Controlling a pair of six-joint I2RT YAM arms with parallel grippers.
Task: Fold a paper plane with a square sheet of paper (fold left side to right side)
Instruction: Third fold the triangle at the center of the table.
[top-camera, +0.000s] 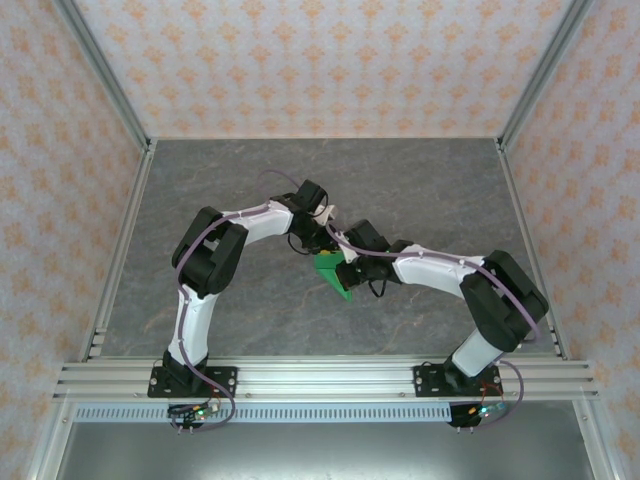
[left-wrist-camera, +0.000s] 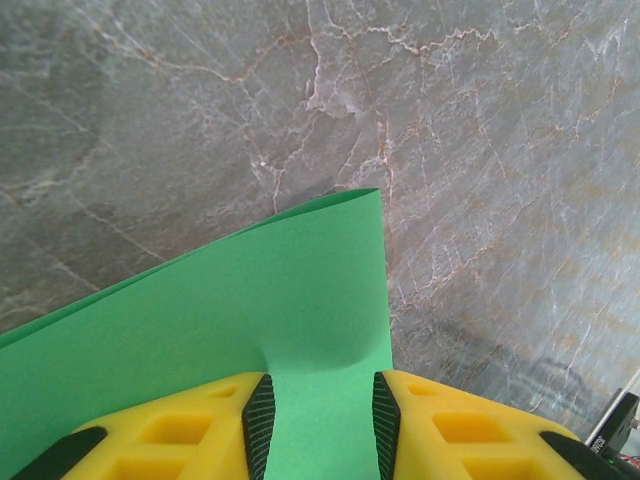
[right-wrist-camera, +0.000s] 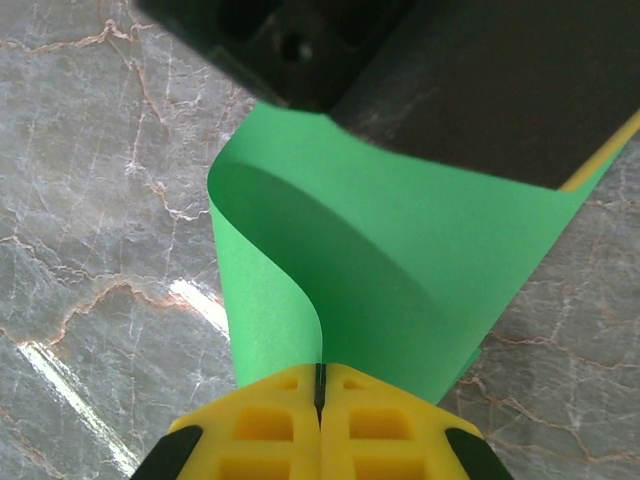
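Paper (right-wrist-camera: 400, 270), thin, limp and quick to crease, curls out ahead of your right gripper (right-wrist-camera: 320, 378), whose jaws are pinched together on its edge, and lies across the gap between the left gripper's (left-wrist-camera: 320, 405) parted jaws, so grip lightly at an edge.

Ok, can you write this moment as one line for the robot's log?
square sheet of paper: curled, not flat | right gripper: shut on its edge | left gripper: open around it

Lab-type robot test cell: grey marbled table (top-camera: 250, 190) enclosed by patterned wall panels (top-camera: 320, 60) on aluminium frame rails (top-camera: 320, 375).
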